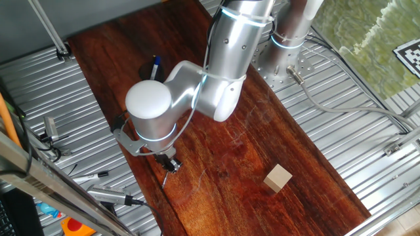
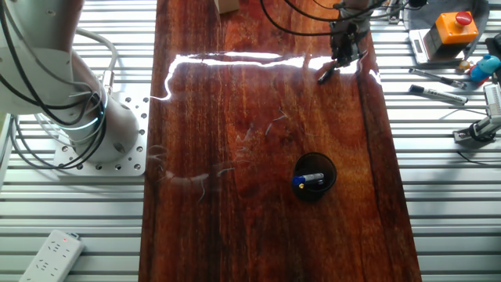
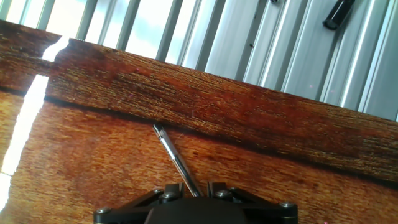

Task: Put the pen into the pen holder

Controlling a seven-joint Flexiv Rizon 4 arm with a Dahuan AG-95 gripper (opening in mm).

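My gripper (image 1: 169, 162) is shut on the pen (image 1: 167, 178), a slim dark stick that hangs tilted from the jaws over the near-left edge of the wooden board (image 1: 230, 151). In the hand view the pen (image 3: 174, 155) runs from between the fingers out towards the board edge. In the other fixed view the gripper (image 2: 343, 48) holds the pen (image 2: 327, 73) near the board's far right. The pen holder (image 2: 314, 177), a black round cup with a blue pen (image 2: 309, 181) in it, stands well apart from the gripper; in one fixed view the holder (image 1: 148, 69) is half hidden behind the arm.
A tan wooden cube (image 1: 278, 177) sits on the board, also at the top edge of the other fixed view (image 2: 228, 5). Markers (image 2: 437, 95) and an orange button box (image 2: 454, 25) lie on the ribbed metal table. One marker (image 3: 339, 12) shows beyond the board edge.
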